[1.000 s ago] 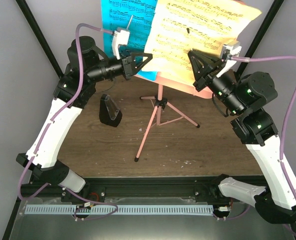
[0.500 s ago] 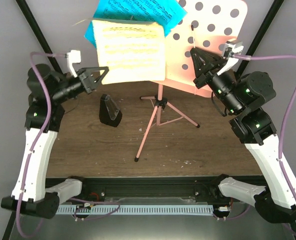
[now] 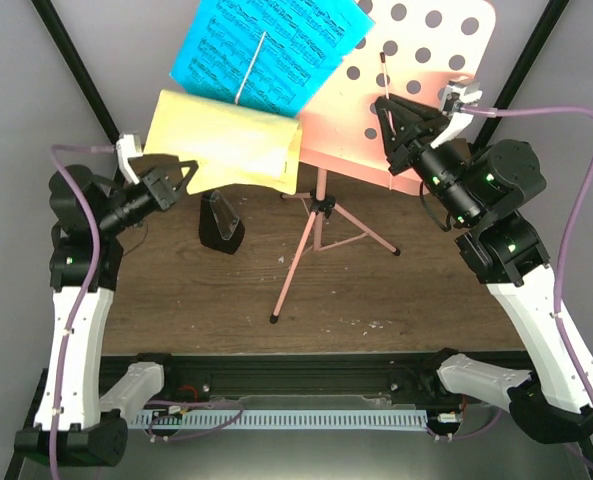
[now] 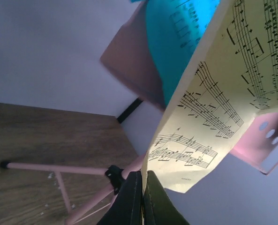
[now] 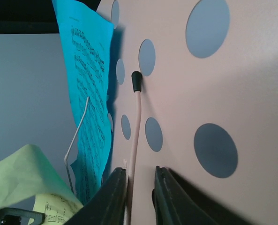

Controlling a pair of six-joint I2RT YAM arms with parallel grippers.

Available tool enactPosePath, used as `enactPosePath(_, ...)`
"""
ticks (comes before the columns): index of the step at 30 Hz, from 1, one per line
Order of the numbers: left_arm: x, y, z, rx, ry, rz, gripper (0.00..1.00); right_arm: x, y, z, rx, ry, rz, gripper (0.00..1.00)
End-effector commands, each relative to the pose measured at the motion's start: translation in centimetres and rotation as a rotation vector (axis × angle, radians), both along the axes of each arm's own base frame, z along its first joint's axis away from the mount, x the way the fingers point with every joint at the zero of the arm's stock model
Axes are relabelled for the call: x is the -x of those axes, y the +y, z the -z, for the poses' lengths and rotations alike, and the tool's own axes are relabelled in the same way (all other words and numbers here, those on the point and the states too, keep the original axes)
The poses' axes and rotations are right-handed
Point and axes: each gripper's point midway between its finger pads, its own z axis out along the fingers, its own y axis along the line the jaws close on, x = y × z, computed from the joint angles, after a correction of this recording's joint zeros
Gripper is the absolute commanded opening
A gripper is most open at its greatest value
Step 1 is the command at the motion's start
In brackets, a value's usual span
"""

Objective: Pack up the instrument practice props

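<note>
Far left: the left gripper [image 3: 174, 176] is clenched on the lower edge of the pale-yellow paper sheet-music page [image 3: 226, 150]. In the wrist view, the page's bottom corner is pinched between the two closed fingers [image 4: 131, 199]. The sheet fans up and away to the right, hanging clear of the stand.

Below its right half, we see the small black pyramid-shaped metronome [image 3: 221, 225] upright on the brown wooden table [image 3: 406, 290], apart from both grippers.

Centre: the cyan paper sheet-music page [image 3: 276, 50] lies tilted on the hole-punched rectangular desk [image 3: 441, 50] of the pink metal tripod music stand [image 3: 317, 235], with a thin grey wire [image 3: 250, 66] across it.

Right: the right gripper [image 3: 388, 110] sits at the desk's lower part with its fingers [image 5: 111, 197] slightly parted. A thin pink black-tipped retaining arm [image 5: 136, 122] runs down into the gap, beside one finger and clear of the other.
</note>
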Motion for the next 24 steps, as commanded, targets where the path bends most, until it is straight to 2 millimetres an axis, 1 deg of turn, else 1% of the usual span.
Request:
enactPosePath(1, 0.7, 1.9, 3.4, -0.051, 0.056, -0.135, 0.0, 0.1, 0.3, 0.7, 0.02, 0.017, -0.013, 0.25)
enactPosePath(5, 1.4, 2.6, 9.0, -0.053, 0.195, -0.186, 0.0, 0.9, 0.4, 0.4, 0.033, -0.006, -0.04, 0.38)
enactPosePath(8, 2.3, 2.5, 12.7, 0.001, 0.281, -0.19, 0.0, 2.2, 1.3, 0.1, 0.056, -0.047, -0.118, 0.49)
enactPosePath(9, 2.5, 2.7, 14.4, 0.01, 0.32, -0.207, 0.0, 2.7, 1.6, 0.0, 0.061, -0.06, -0.144, 0.54)
enactPosePath(11, 3.1, 3.2, 16.7, 0.012, 0.368, -0.243, 0.0, 3.3, 1.9, 0.0, 0.069, -0.078, -0.177, 0.6)
enactPosePath(13, 3.5, 3.7, 19.3, 0.002, 0.444, -0.282, 0.0, 3.7, 2.0, 0.0, 0.078, -0.096, -0.187, 0.69)
enactPosePath(15, 4.0, 4.1, 21.8, 0.0, 0.515, -0.307, 0.0, 4.1, 1.6, -0.1, 0.089, -0.112, -0.176, 0.76)
enactPosePath(17, 4.5, 4.4, 23.6, 0.005, 0.567, -0.335, 0.0, 4.4, 1.1, -0.1, 0.094, -0.125, -0.155, 0.82)
enactPosePath(19, 4.9, 4.8, 25.1, 0.021, 0.613, -0.369, 0.0, 4.8, 0.4, -0.3, 0.094, -0.14, -0.127, 0.87)
enactPosePath(22, 5.7, 5.0, 28.1, 0.051, 0.71, -0.401, 0.0, 5.6, -0.8, -0.6, 0.085, -0.168, -0.082, 0.93)
enactPosePath(24, 6.2, 5.1, 30.2, 0.076, 0.78, -0.418, 0.0, 6.0, -1.4, -0.7, 0.08, -0.184, -0.059, 0.96)
